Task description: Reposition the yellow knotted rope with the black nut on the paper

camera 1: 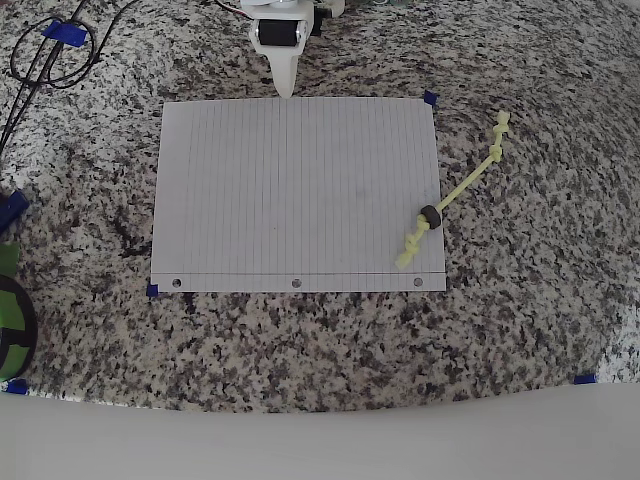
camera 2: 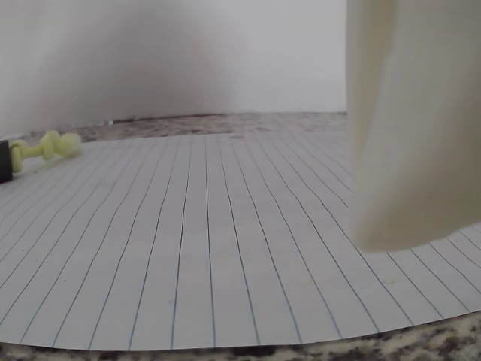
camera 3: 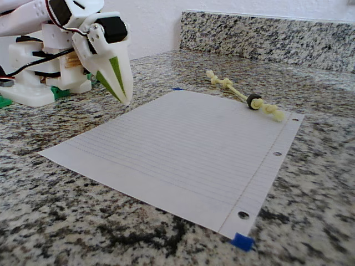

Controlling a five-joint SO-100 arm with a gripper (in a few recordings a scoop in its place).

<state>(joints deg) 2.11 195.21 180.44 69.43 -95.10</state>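
The white lined paper [camera 1: 290, 190] [camera 3: 183, 144] [camera 2: 210, 248] lies flat on the granite counter, its punched holes along the near edge in the overhead view. The yellow knotted rope [camera 1: 465, 185] [camera 3: 230, 86] runs diagonally across the paper's right edge. One knotted end [camera 2: 49, 147] rests on the sheet; the other lies off it on the stone. The black nut [camera 1: 431, 216] [camera 3: 254, 101] [camera 2: 4, 162] sits on the rope at the paper's right edge. My gripper [camera 1: 285, 88] [camera 3: 125, 100] hangs shut and empty over the paper's far edge, well away from the rope. One finger [camera 2: 409, 135] fills the right of the wrist view.
Black cables [camera 1: 40, 60] loop at the overhead view's top left. A green and black object [camera 1: 10, 310] sits at the left edge. Blue tape [camera 3: 241, 242] marks the paper's corners. The arm's white base [camera 3: 33, 83] stands behind the gripper, and a granite backsplash [camera 3: 266, 33] rises behind the counter.
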